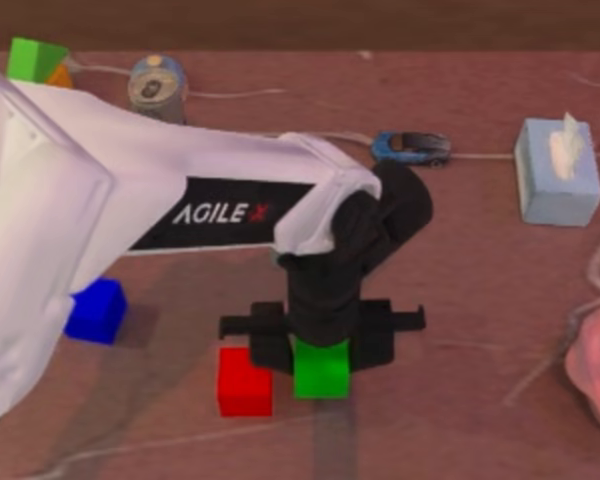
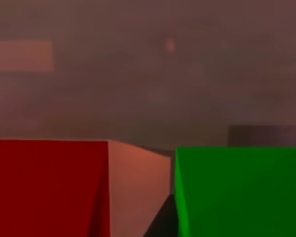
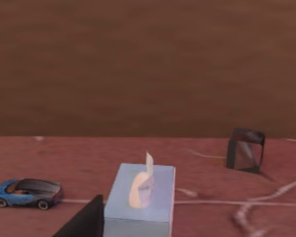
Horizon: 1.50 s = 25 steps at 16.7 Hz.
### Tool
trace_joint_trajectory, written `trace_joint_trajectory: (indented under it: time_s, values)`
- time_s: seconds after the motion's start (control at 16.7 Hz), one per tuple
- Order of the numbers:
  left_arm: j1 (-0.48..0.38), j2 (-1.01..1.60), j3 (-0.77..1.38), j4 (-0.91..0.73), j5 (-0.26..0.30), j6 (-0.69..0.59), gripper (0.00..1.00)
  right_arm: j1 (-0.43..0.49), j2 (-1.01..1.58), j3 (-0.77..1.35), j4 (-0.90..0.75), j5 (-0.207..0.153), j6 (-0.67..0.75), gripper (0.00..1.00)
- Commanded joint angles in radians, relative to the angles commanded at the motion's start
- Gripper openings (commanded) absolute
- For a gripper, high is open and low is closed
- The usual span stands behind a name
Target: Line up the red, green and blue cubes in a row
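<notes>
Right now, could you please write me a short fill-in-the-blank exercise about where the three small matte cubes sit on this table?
1. The left gripper hangs directly above the small matte ____ cube.
2. The bright red matte cube sits beside that cube, on its ____ side in the top view.
3. The deep ____ matte cube lies apart from the other two, half under the left arm.
4. The pale blue tissue box stands near the table's ____ edge.

Missing words: green; left; blue; right
</notes>
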Motion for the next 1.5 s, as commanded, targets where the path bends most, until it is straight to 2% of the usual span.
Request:
trace_joint_trajectory:
  time_s: [0.6, 1.2, 1.5]
  values:
    - [0.000, 0.000, 0.000, 0.000, 0.000, 0.000, 0.98, 0.000, 0.000, 0.000, 0.000, 0.000, 0.000, 1.00]
    - [0.002, -0.002, 0.003, -0.004, 0.000, 0.000, 1.00, 0.000, 0.000, 0.000, 0.000, 0.000, 0.000, 1.00]
    - [0.013, -0.052, 0.094, -0.153, -0.001, -0.005, 1.00, 0.000, 0.000, 0.000, 0.000, 0.000, 0.000, 1.00]
